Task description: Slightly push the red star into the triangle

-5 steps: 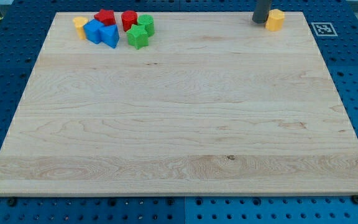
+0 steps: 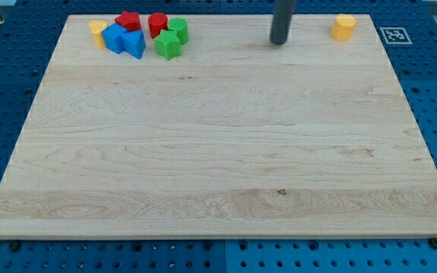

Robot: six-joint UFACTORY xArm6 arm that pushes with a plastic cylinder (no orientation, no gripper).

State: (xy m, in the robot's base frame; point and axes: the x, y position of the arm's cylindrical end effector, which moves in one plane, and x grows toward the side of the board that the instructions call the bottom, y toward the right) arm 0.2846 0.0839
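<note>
Pale wooden board (image 2: 218,152) on a blue pegboard bench, and nearly everything on it is bunched at the view's top left. I carry no claw, so nothing spreads or pinches – only a dark rod, and my tip (image 2: 279,42) rests on bare wood near the top edge, right of centre.

To do this step well I judge I should get above the red star (image 2: 130,20), on its top-edge side, and nudge it down and slightly right so it meets the blue triangle (image 2: 135,43) – a short, gentle shove, since the two look almost touching. The gap between star and board edge is narrow, so I would come in slowly. The red block (image 2: 156,24) and the blue block (image 2: 114,37) sit close on either side of the star, so any sideways contact risks scattering them.

That star lies well apart from my tip, far to the view's left and a little higher, with the two green blocks (image 2: 171,38) standing between us. A yellow block (image 2: 97,32) marks the cluster's left end, another yellow block (image 2: 344,26) sits alone to my right
</note>
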